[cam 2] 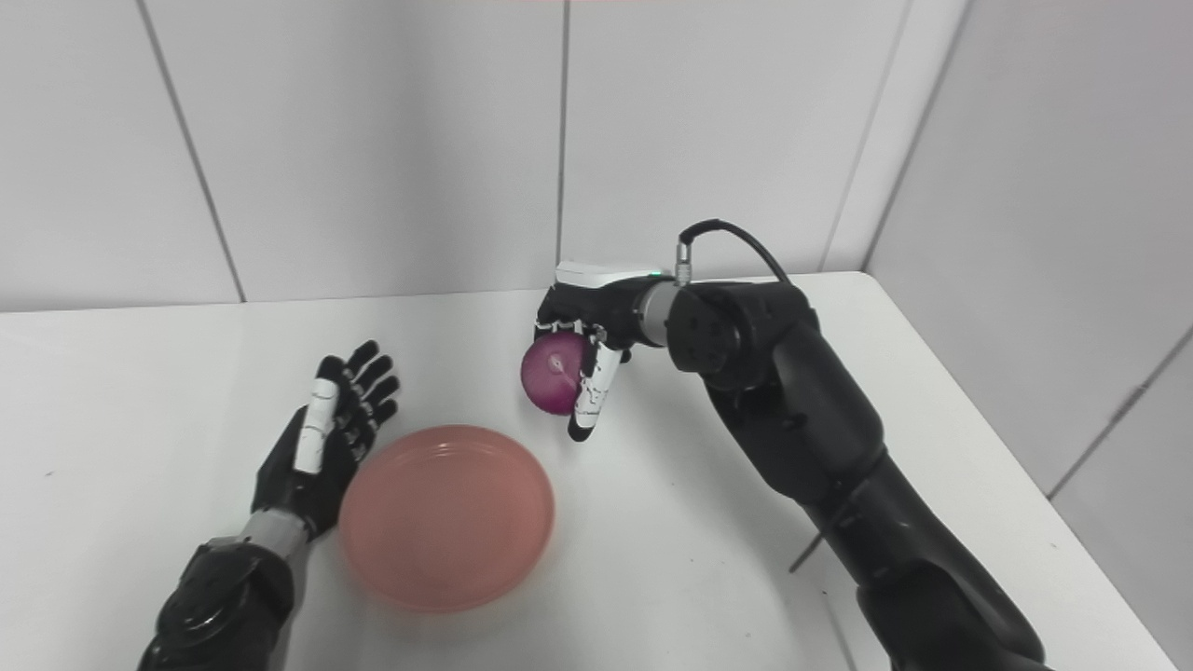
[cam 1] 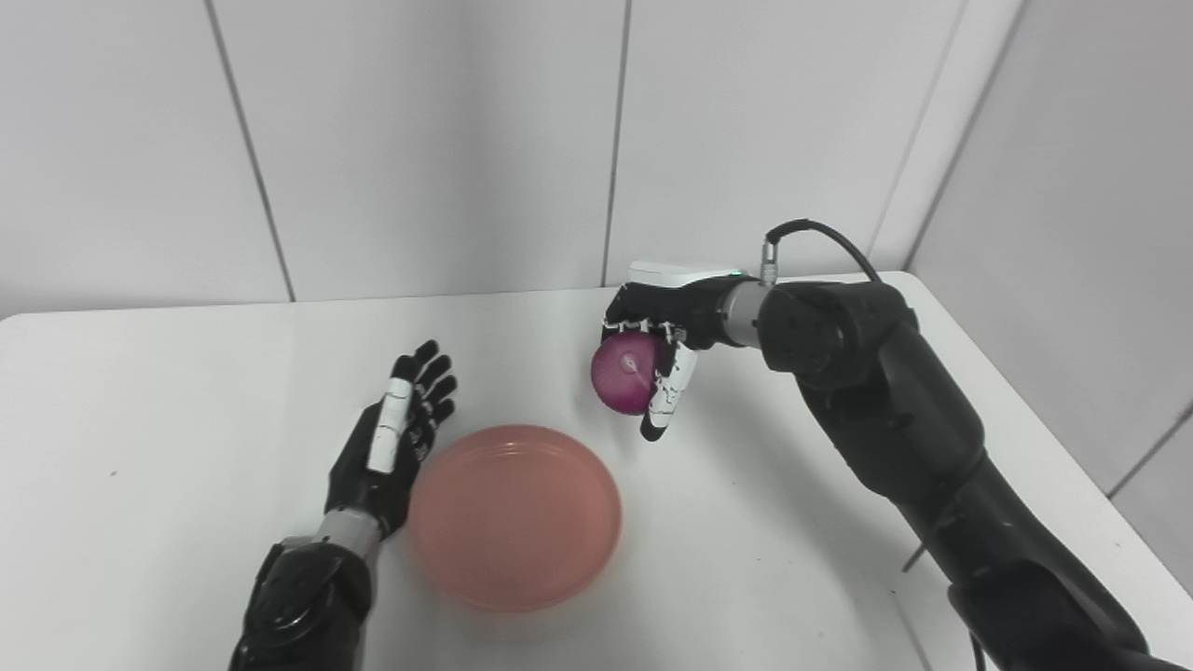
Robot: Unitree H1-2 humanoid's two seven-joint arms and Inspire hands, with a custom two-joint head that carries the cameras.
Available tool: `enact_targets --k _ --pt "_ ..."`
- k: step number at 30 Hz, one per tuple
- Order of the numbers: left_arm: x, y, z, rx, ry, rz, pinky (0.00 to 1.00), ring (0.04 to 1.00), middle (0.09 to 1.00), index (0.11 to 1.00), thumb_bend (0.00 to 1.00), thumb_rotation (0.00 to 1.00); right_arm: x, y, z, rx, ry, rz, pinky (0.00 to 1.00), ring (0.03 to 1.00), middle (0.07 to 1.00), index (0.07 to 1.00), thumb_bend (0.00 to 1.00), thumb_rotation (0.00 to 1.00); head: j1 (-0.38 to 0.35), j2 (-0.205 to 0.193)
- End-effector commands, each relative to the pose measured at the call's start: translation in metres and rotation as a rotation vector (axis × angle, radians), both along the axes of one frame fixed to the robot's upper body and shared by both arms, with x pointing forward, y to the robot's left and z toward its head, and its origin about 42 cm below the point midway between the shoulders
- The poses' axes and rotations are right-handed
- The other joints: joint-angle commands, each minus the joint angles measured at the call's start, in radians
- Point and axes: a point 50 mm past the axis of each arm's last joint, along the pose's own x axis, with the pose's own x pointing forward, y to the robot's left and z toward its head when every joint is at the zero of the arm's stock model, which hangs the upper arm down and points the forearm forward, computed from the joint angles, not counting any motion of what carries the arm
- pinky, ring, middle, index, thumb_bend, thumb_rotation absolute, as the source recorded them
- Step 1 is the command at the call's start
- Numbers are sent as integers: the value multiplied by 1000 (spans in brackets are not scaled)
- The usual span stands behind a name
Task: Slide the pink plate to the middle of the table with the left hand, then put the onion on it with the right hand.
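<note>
The pink plate (cam 1: pixel 514 515) lies flat on the white table (cam 1: pixel 186 391), near the front middle. My left hand (cam 1: pixel 396 433) rests open just left of the plate, its palm edge close against the plate's rim, fingers stretched away from me. My right hand (cam 1: pixel 652 349) is shut on the purple onion (cam 1: pixel 626 374), holding it above the table a little behind and to the right of the plate. Fingers wrap the onion's top and right side; its left face shows.
White wall panels (cam 1: pixel 419 140) rise behind the table and along its right side. The table's right edge (cam 1: pixel 1025 391) runs diagonally past my right arm. A black cable (cam 1: pixel 825 233) loops above the right wrist.
</note>
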Motion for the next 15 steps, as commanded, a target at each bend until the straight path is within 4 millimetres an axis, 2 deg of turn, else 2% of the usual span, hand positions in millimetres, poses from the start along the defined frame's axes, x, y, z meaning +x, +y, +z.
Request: enact_targets --k 1,3,9,15 --pt "-43 -3 -69 66 324 3 965 957 962 925 785 873 -4 15 37 2 -138 76 302 389 461 509 528 10 25 2" --pt "-44 -6 -68 69 319 0 962 957 962 927 786 874 -5 21 35 10 -133 90 329 414 471 500 529 10 45 4" --pt "-44 -16 -65 82 317 0 949 957 967 932 759 905 -9 41 28 22 -128 161 237 318 431 518 527 8 91 10" --pt "-44 -22 -63 85 318 2 934 958 971 938 763 917 -9 62 12 -15 -95 183 356 435 446 528 526 8 111 8"
